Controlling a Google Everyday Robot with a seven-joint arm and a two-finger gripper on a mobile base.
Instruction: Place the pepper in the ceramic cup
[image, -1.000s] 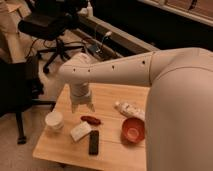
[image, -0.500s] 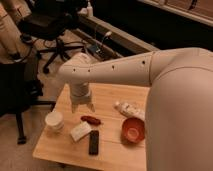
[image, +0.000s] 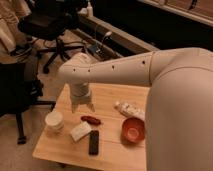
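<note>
Currently reaching for the grasp: hand (image: 83, 107), open and empty, hovers well above the pepper (image: 91, 120) lying on the table (image: 117, 96), cup (image: 54, 120) to its left; next it probably must drop, close on pepper, then carry left.

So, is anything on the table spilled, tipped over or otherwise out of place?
Nothing stands out. The ceramic cup and the orange-red bowl stand upright, with no spill on the table. The pepper lies on the wood, not yet in the cup. The gripper hangs open well above it, holding nothing.
</note>
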